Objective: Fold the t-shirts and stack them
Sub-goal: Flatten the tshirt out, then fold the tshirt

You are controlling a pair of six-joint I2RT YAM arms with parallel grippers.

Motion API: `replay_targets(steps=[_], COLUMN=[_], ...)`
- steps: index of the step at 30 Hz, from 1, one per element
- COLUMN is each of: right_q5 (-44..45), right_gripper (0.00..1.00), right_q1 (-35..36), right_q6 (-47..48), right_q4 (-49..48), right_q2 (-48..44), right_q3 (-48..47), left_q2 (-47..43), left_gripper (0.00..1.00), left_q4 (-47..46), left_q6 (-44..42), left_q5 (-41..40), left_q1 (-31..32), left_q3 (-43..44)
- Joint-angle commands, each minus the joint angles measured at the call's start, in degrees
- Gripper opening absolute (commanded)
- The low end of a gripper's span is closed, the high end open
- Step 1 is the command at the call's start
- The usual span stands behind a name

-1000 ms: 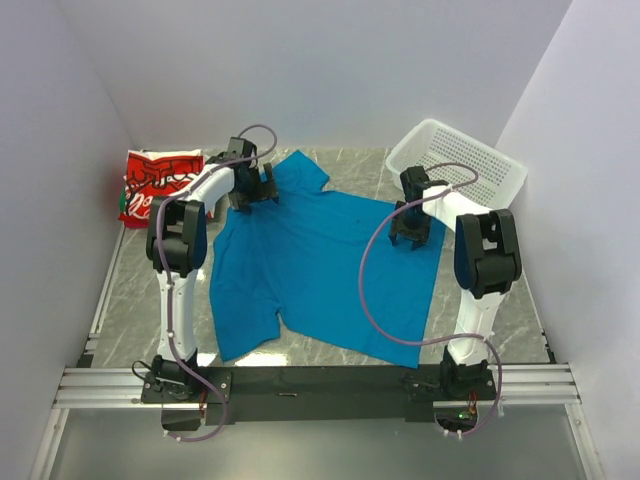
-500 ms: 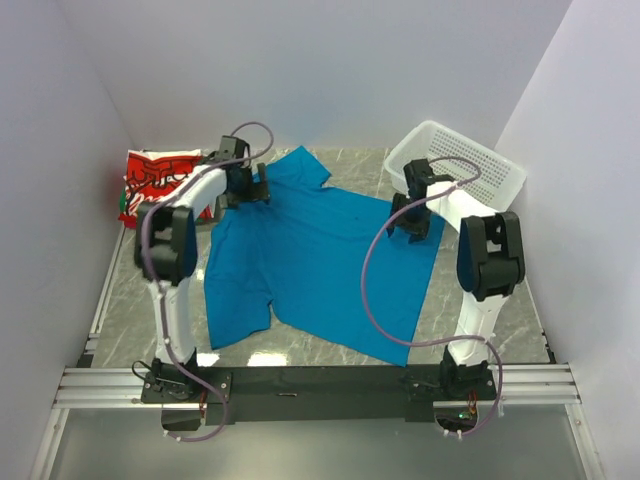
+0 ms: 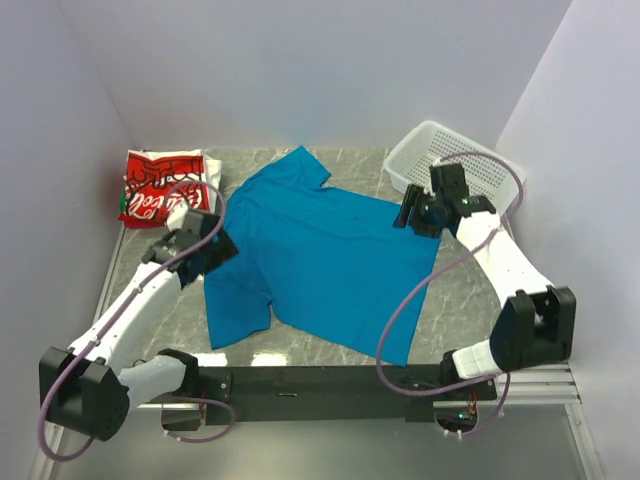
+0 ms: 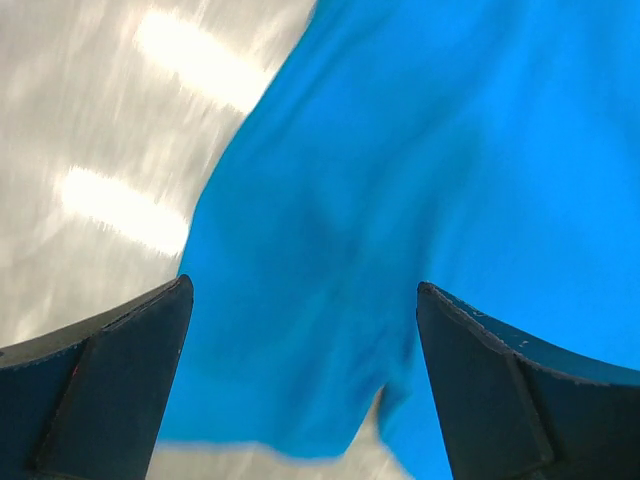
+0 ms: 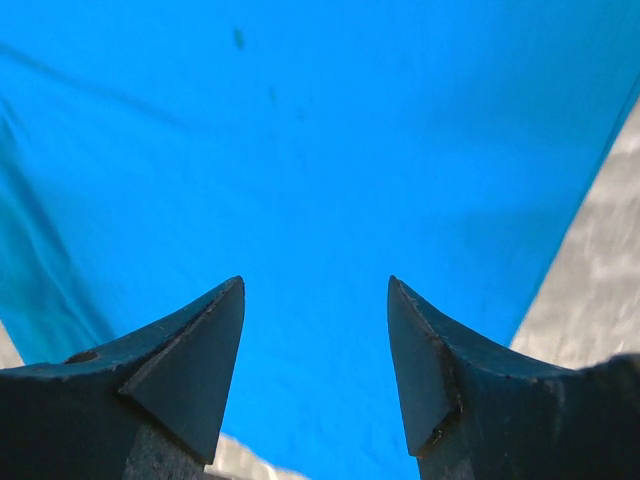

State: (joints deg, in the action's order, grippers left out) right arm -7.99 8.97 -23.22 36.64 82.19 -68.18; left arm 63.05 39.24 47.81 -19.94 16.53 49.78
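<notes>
Marble tabletop (image 3: 355,165) is carrying the bright-blue t-shirt (image 3: 320,250) lying diagonally; left gripper (image 4: 302,288) and right gripper (image 5: 315,282) are hovering, fingers spread and empty, probably over its opposite side edges.

White arms (image 3: 130,310) carry black joints (image 3: 545,325), purple cables (image 3: 384,340)

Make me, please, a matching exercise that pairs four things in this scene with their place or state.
Things:
1. blue t-shirt
2. red-and-white t-shirt
3. white perforated basket
4. left gripper

Place or state:
A. at the far right corner of the table
B. folded, at the far left corner
C. spread out unfolded in the middle
D. open, over the spread shirt's left edge

Pairs: 1-C, 2-B, 3-A, 4-D
</notes>
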Motion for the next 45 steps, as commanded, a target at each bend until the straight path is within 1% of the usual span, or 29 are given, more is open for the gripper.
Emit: replay_targets(steps=[1, 2, 3, 4, 6, 7, 8, 9, 10, 11, 12, 13, 14, 15, 16, 17, 21, 23, 27, 30, 33, 36, 37, 42, 45], right_q5=[-2.20, -2.64, -2.91, -3.26, -4.75, -5.45, -6.42, -6.95, -7.30, -7.57, -8.00, -8.01, -8.09, -7.92, -7.92, -7.75, -7.13, -7.30, -7.65, -7.74, -7.22, -6.52, -6.34, -6.25, -6.34], right_gripper=[0.66, 0.66, 0.65, 0.65, 0.66, 0.66, 0.65, 0.65, 0.65, 0.65, 0.65, 0.65, 0.65, 0.65, 0.65, 0.65, 0.65, 0.65, 0.65, 0.65, 0.65, 0.65, 0.65, 0.65, 0.65], right_q1=[0.87, 0.78, 0.78, 0.87, 0.96, 0.87, 0.87, 0.87, 0.78, 0.87, 0.87, 0.87, 0.87, 0.87, 0.87, 0.87, 0.87, 0.87, 0.87, 0.78, 0.87, 0.87, 0.78, 0.87, 0.87], right_q6=[-0.95, -1.12, -1.30, -1.47, -1.91, -2.09, -2.35, -2.44, -2.35, -2.01, -1.65, -1.30, -0.52, -0.07, 0.37, 1.07, 1.78, 1.34, 0.20, -0.16, 0.54, 1.34, 1.51, 1.43, 0.99], right_q4=[-1.13, -1.40, -1.66, -1.75, -2.10, -2.71, -3.07, -3.59, -3.68, -3.77, -3.69, -3.25, -3.16, -2.90, -2.46, -2.19, -1.75, -1.66, -2.19, -2.37, -1.75, -1.05, -0.96, -0.96, -1.05], right_q2=[-5.63, -6.60, -8.26, -8.97, -10.73, -11.26, -11.70, -12.31, -12.67, -12.76, -12.67, -12.67, -12.50, -12.50, -12.50, -12.50, -13.81, -14.25, -15.83, -15.84, -15.66, -15.31, -15.40, -16.10, -16.89], right_q3=[6.81, 7.88, 8.85, 10.16, 11.05, 11.84, 12.11, 12.54, 12.72, 12.81, 12.81, 12.64, 12.64, 12.55, 12.37, 12.29, 12.55, 12.99, 14.21, 14.48, 14.13, 13.61, 13.60, 14.48, 15.27], left_q2=[-4.68, -5.47, -5.74, -5.83, -6.18, -6.18, -6.36, -6.44, -6.36, -6.18, -6.01, -5.66, -4.61, -3.99, -3.11, -1.02, 4.27, 5.33, 2.09, -2.30, -5.47, -5.74, -4.96, -2.23, -2.66], left_gripper=[0.99, 0.99, 0.99, 0.99, 0.99, 0.99, 0.99, 0.99, 0.99, 0.99, 0.99, 0.99, 0.99, 0.99, 0.99, 0.99, 0.99, 0.97, 0.94, 0.90, 0.83, 0.73, 0.67, 0.61, 0.53], left_q4=[13.62, 15.93, 18.65, 20.42, 25.69, 27.10, 28.42, 28.52, 29.13, 29.66, 30.88, 32.02, 33.08, 34.57, 35.54, 36.33, 34.33, 32.21, 28.79, 26.42, 24.04, 24.04, 24.39, 25.27, 24.92], left_q6=[16.49, 22.44, 25.98, 31.58, 38.11, 41.54, 46.79, 48.76, 53.65, 56.14, 58.60, 64.28, 66.86, 68.80, 73.00, 74.43, 76.55, 77.60, 80.24, 83.14, 84.81, 85.43, 85.43, 85.43, 85.95], left_q5=[-8.08, -8.35, -8.18, -7.22, -6.08, -5.46, -3.28, -2.39, -1.25, -0.37, -0.36, -0.27, -0.27, -0.88, -0.97, -0.80, 0.43, 0.87, -0.09, -0.27, -0.88, -2.64, -2.99, -2.65, -2.82], left_q1=[4.46, 6.56, 7.54, 8.33, 11.40, 12.46, 13.86, 14.57, 15.36, 17.63, 19.05, 20.37, 23.25, 24.67, 26.08, 28.18, 30.57, 30.92, 30.93, 30.93, 30.93, 30.93, 30.93, 30.93, 30.93], left_q3=[-1.61, -2.14, -2.58, -3.10, -5.39, -6.35, -8.28, -9.16, -10.04, -11.62, -12.33, -12.69, -12.69, -12.34, -11.90, -11.29, -11.11, -12.15, -15.32, -19.01, -22.00, -22.45, -21.92, -20.78, -21.30])
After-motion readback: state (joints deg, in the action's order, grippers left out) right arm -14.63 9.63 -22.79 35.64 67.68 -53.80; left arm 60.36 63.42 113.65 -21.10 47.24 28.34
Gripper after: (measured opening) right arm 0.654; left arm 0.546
